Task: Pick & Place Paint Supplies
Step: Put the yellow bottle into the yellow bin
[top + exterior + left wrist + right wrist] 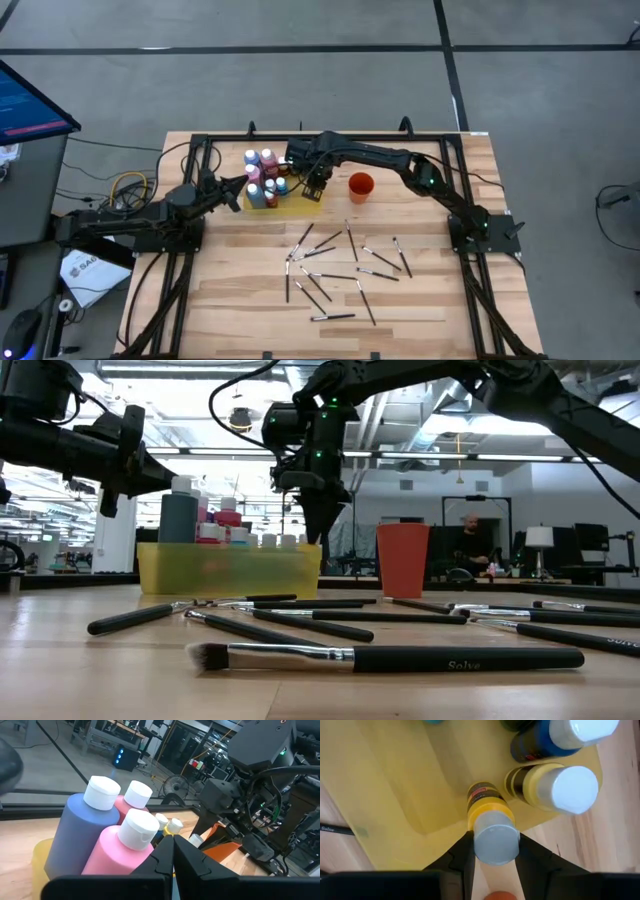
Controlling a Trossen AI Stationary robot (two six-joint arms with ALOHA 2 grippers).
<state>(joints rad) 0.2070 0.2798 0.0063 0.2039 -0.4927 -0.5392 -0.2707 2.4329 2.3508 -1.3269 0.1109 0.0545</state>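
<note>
Bottles [263,178] with pale caps stand packed in your yellow tray [303,201], toward the far middle of the surface [430,300]. Your right gripper [492,851] hangs over the tray's right end, clenched on the cap of a small yellow bottle [488,822]; that bottle's base is over the tray floor, beside another yellow bottle [555,785] and a blue one [560,735]. Your left gripper [173,857] is fully closed and holds nothing, hovering just left of the tray and pointing at a tall blue bottle [80,832] and a pink bottle [122,850]. Brushes [335,272] lie scattered on the surface nearer you. An orange cup [360,186] stands right of the tray.
</note>
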